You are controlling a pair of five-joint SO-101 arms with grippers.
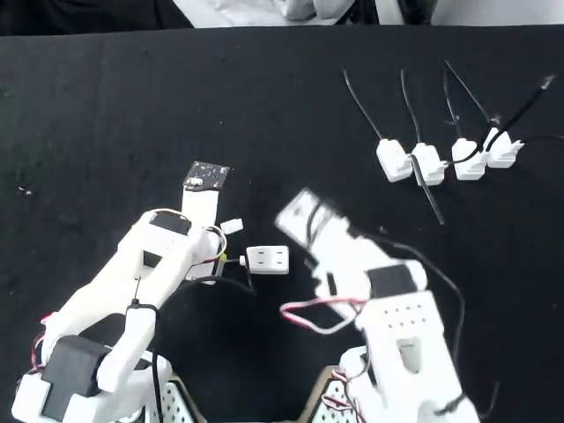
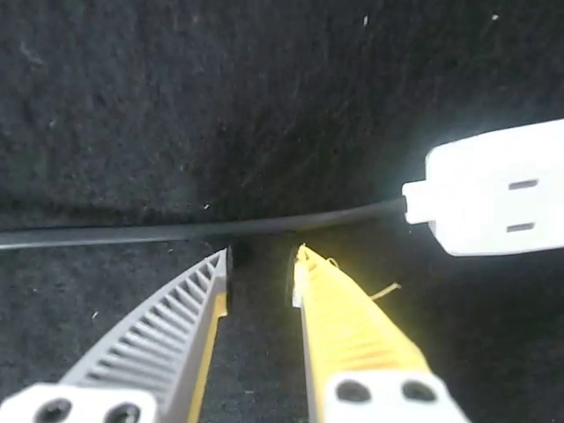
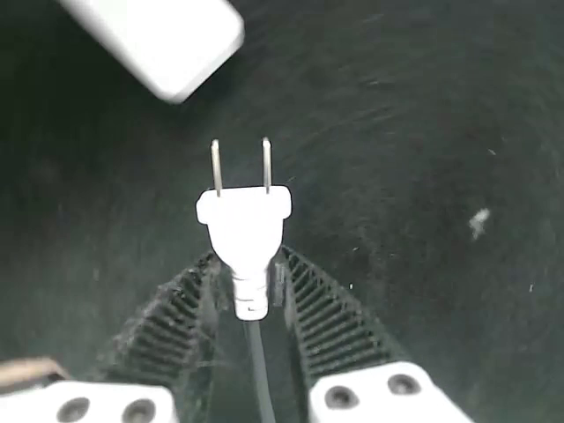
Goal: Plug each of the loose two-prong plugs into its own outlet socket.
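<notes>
The right gripper (image 3: 248, 264) pinches the plug (image 3: 244, 220). Line its 2 prongs (image 3: 216, 167) with the socket (image 2: 493, 198) slots (left gripper (image 2: 262, 256) slightly spread at the cord (image 2: 176, 232)), then push straight.

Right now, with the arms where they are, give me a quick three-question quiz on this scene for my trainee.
1. True or false: the right gripper is shut on a two-prong plug.
2. Multiple choice: what runs across just beyond the fingertips of the left gripper? A) a black cable B) a red ribbon C) a metal ruler
3. Fill in: in the left wrist view, the outlet socket shows ___ slots on its face.
Key: 1 true; 2 A; 3 two.
</notes>
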